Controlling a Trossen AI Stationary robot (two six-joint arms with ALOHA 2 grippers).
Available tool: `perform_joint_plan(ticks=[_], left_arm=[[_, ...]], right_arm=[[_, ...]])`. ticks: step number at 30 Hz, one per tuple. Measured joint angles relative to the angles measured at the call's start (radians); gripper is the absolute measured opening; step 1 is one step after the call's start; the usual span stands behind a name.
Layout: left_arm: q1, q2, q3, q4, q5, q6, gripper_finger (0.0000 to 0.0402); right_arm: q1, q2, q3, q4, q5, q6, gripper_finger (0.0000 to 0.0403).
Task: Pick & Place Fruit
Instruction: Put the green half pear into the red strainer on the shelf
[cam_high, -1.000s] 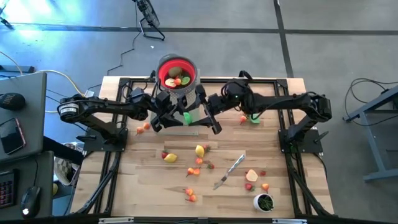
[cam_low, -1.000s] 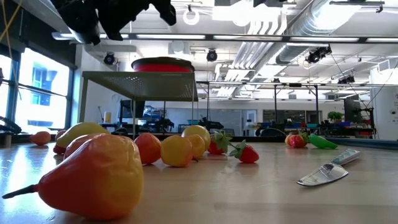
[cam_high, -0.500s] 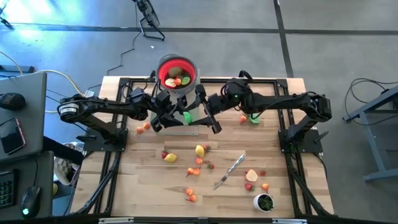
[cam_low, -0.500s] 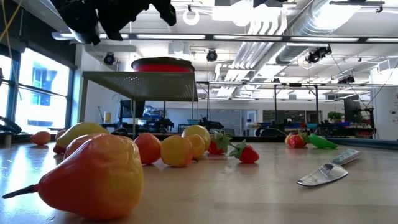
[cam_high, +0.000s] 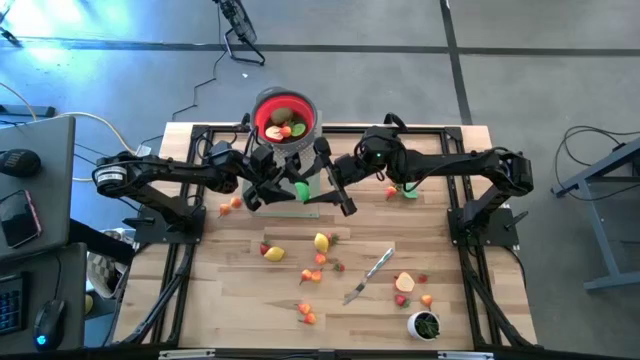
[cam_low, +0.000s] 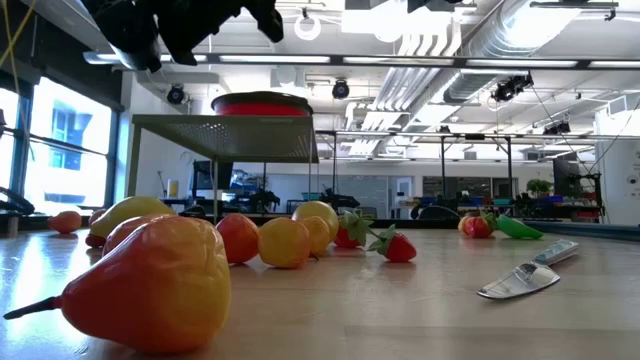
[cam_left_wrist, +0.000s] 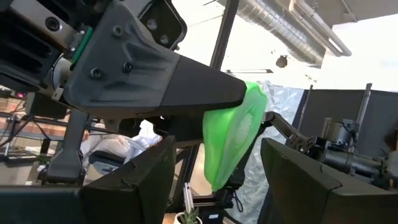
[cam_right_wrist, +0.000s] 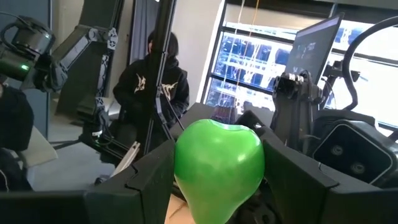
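Apparently only the right tool (cam_high: 318, 187) clasps one green fruit (cam_high: 301, 187) below the red bowl (cam_high: 284, 115).

Floor: grey, smooth, crossed by dark tape lines (cam_high: 460, 70), all around the wooden table (cam_high: 240, 300).
Left side: there's a desk (cam_high: 40, 200) with a keyboard corner, a mouse (cam_high: 45, 322) and a phone lying flat.
Right side: a dark metal stand (cam_high: 600, 190) with cables trailing off it.
Ceiling: exposed silver ducts (cam_low: 520, 40) and pipes overhead, with track lights (cam_low: 505, 88) hanging down.
Windows: bright panes (cam_low: 60, 140) at the far left, daylight pouring in; more glazing (cam_right_wrist: 249, 62) beyond.
Back of room: a metal frame rack (cam_low: 480, 170), screens and clutter.
Person: someone in a dark hooded top (cam_right_wrist: 155, 87), seated in the room beyond the table.
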Motion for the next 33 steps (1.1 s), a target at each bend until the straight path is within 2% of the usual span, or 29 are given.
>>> perform_joint_plan(ticks=[7, 28, 33], left_arm=[[0.000, 0.000, 0.000, -0.010, -0.053, 0.000, 0.0228], [-0.022, 0.000, 0.000, -0.030, -0.082, 0.023, 0.0228], [-0.022, 0.000, 0.000, -0.028, -0.082, 0.023, 0.0205]], right_arm=[[0.000, 0.000, 0.000, -0.015, 0.038, -0.021, 0.0219], [0.003, 0.000, 0.000, -0.028, 0.039, -0.025, 0.0214], [0.003, 0.000, 0.000, -0.028, 0.042, -0.025, 0.0215]])
